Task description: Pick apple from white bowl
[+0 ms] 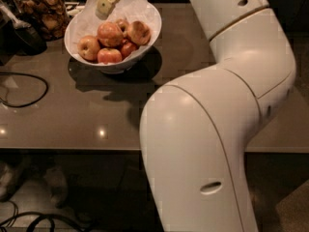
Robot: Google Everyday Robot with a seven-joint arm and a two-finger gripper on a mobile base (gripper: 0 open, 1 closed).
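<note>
The white bowl, lined with crinkled white paper, stands on the dark table at the upper left. It holds several apples. The largest one, the red-orange apple, lies in the middle of the pile. My gripper hangs over the bowl's back left part, its pale tip just above and behind the apples, touching none that I can see. My big white arm fills the right and lower part of the view.
A glass jar of brown snacks stands left of the bowl at the back. A dark object lies beside it. A black cable loops on the table's left. The table's front edge runs below.
</note>
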